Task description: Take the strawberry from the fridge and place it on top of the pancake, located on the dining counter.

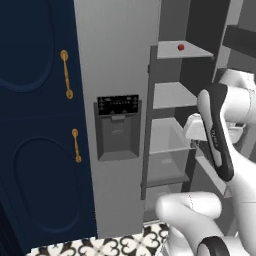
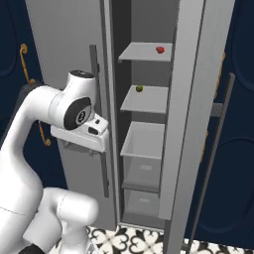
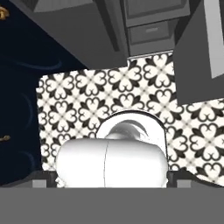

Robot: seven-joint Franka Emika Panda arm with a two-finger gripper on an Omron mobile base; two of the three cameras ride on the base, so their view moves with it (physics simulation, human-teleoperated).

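Observation:
The fridge [image 1: 120, 60] stands with its right door [image 2: 186, 114] swung open, showing grey inner shelves. On the top shelf [image 2: 144, 52] lies the strawberry [image 1: 181, 47] [image 2: 159, 49], tiny and red. My gripper [image 2: 82, 141] hangs in front of the closed left door, well below and left of the strawberry and pointing down at the floor. Its fingers are hidden, so its state is unclear. The pancake and the dining counter are out of view.
A small yellow-green item [image 2: 139, 89] sits on the second shelf, above two grey drawers [image 2: 144, 149]. Navy cabinets with gold handles [image 1: 66, 75] flank the fridge. The dispenser panel [image 1: 118, 127] is on the closed door. Below lies the patterned tile floor [image 3: 87, 100].

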